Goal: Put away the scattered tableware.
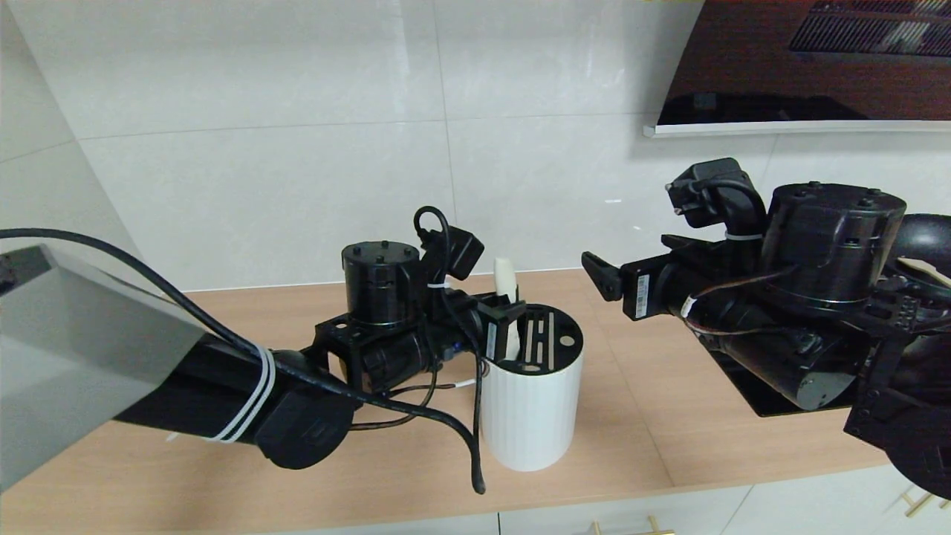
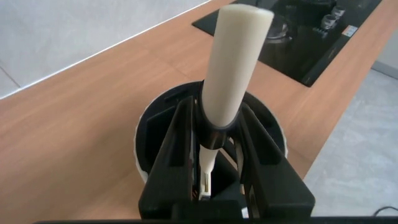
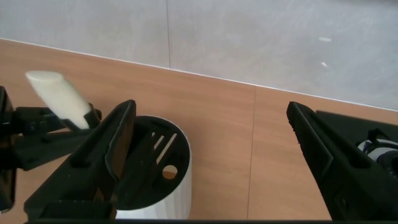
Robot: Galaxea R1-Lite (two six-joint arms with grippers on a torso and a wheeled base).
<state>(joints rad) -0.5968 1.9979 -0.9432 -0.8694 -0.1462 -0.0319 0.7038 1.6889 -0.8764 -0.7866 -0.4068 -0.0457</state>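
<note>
Left gripper (image 1: 507, 325): clamped on cream-handled knife (image 2: 236, 59), blade down in a slot.
Knife holder (image 1: 531, 405): white, directly beneath it.
Right gripper (image 3: 214, 146): jaws wide apart, right of holder.

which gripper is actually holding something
The left gripper: it is shut on the cream-handled utensil over the white holder. The right gripper is open and empty.
</note>
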